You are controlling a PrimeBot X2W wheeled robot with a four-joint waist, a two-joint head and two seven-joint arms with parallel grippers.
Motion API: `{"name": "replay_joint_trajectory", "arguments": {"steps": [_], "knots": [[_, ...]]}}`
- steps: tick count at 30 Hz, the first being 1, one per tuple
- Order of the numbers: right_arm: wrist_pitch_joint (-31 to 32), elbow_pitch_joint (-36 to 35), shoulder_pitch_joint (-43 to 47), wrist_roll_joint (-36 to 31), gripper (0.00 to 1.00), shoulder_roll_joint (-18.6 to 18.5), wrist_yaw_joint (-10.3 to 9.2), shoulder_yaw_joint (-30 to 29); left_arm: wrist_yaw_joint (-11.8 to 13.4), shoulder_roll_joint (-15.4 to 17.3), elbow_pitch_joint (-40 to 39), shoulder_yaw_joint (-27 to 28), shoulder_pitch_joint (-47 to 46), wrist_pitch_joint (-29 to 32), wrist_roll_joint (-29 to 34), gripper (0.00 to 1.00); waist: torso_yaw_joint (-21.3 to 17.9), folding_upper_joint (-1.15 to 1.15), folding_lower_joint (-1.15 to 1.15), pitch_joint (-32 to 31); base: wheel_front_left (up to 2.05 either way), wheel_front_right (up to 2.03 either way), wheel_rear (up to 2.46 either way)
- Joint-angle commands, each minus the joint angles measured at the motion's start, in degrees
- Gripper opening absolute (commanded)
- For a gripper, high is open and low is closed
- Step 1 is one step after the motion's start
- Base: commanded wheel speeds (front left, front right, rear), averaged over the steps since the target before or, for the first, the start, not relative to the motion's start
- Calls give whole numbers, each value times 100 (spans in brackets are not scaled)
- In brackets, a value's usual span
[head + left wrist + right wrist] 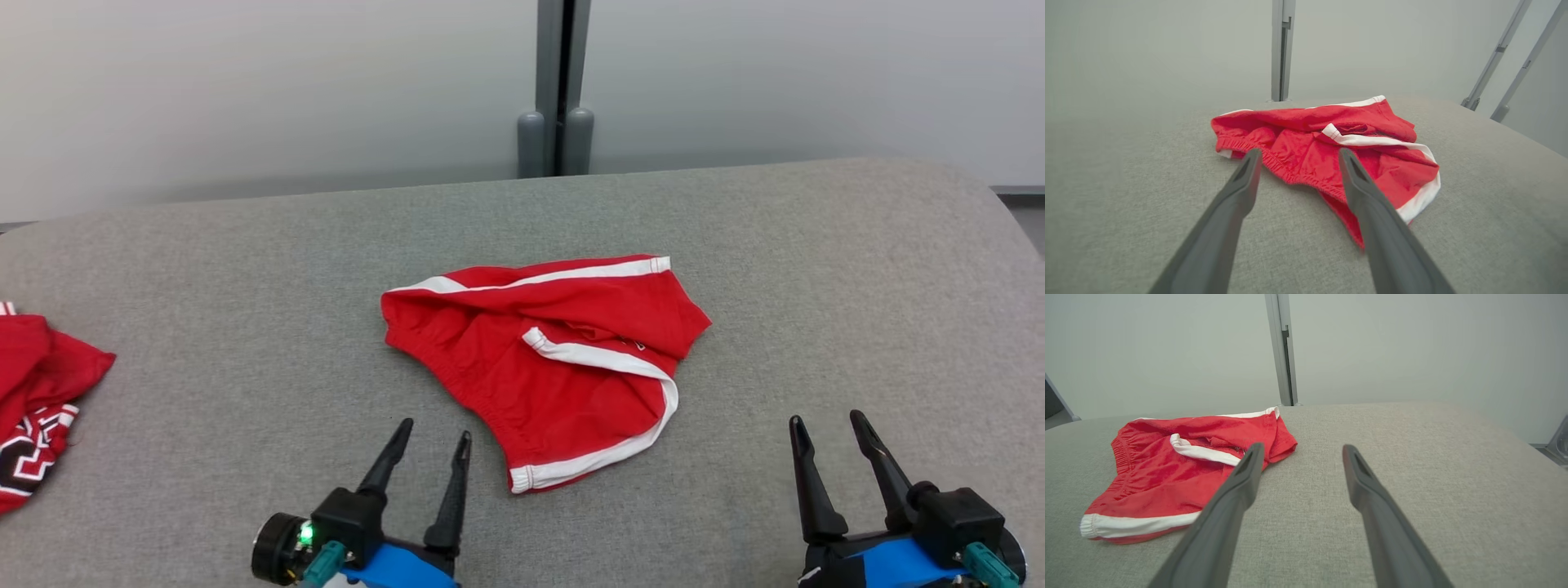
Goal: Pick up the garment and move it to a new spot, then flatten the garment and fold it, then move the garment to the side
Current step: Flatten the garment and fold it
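Observation:
The garment [547, 359] is a pair of red shorts with white trim, lying rumpled and partly folded over itself in the middle of the grey padded surface [245, 269]. My left gripper [435, 433] stands open near the front edge, just left of the garment's lower corner, with nothing between its fingers. In the left wrist view the garment [1306, 151] lies just beyond the left gripper [1298, 157]. My right gripper [826, 427] is open at the front right, apart from the cloth. Its wrist view shows the garment [1167, 469] to the left of the right gripper [1300, 451].
A second red garment [37, 392] with black and white pattern lies bunched at the surface's left edge. Behind the surface stands a pale wall with a grey vertical post [559, 90]. Bare grey fabric lies to the garment's right and far side.

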Motion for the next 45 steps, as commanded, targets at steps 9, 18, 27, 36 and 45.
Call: {"name": "replay_joint_trajectory", "arguments": {"steps": [9, 18, 27, 36, 45], "knots": [[-18, -8, -196, 100, 100, -6, 3, 44, -35, 7, 919, -1175, -451, -29, -320, 100, -396, 0, 0, 265, 0, 0, 0], [-18, -42, -274, 134, 100, -6, 3, 42, -36, 44, 1563, -1526, -876, -29, -648, 100, -557, 0, 0, 466, 0, 0, 0], [-19, -6, -259, 147, 100, -5, 3, 18, -31, 37, 1652, -1299, -998, -29, -593, 100, -517, 0, 0, 481, 0, 0, 0], [-19, 37, -201, 198, 100, -5, 2, 36, -30, 78, 1558, -1128, -681, -29, -443, 100, -461, 0, 0, 413, 0, 0, 0], [-19, 92, -258, 237, 100, -6, 3, 112, -35, 46, 1612, -1559, -854, -29, -620, 100, -518, 0, 0, 434, 0, 0, 0]]}}
